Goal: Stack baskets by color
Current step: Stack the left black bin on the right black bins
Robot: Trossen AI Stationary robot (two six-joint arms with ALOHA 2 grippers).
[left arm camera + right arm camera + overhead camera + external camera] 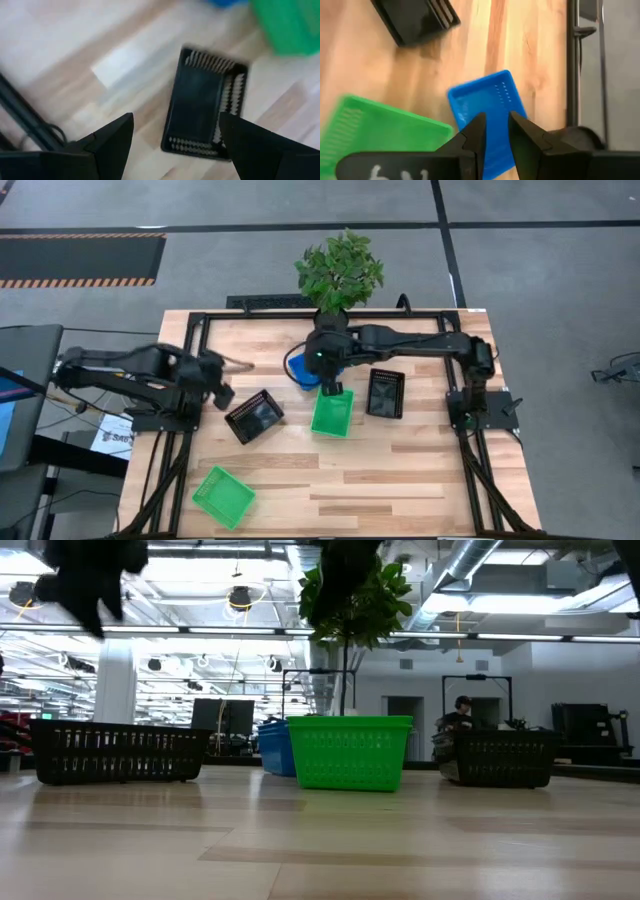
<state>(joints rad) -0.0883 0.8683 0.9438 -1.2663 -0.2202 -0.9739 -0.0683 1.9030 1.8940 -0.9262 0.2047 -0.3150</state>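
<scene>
Nearest the low camera lies a bare stretch of the wooden worktop (320, 840), with open room along its front half apart from one green basket (223, 496) near the front left corner. Farther back, a second green basket (332, 412) sits mid-worktop, flanked by a black basket (254, 416) on its left and another black basket (385, 393) on its right, each set apart from it by a strip of bare wood. A blue basket (300, 370) lies just behind the middle green one, near the potted plant (340, 270) at the rear edge. The right arm stretches from its base on the right side across to the middle, its wrist above the blue basket; the right claw (494, 131) points down over that basket's rim, fingers parted only a narrow way, gripping nothing. The left arm reaches in from the left edge, and the left claw (175, 135) hovers spread wide and empty above the left black basket, not touching it.
</scene>
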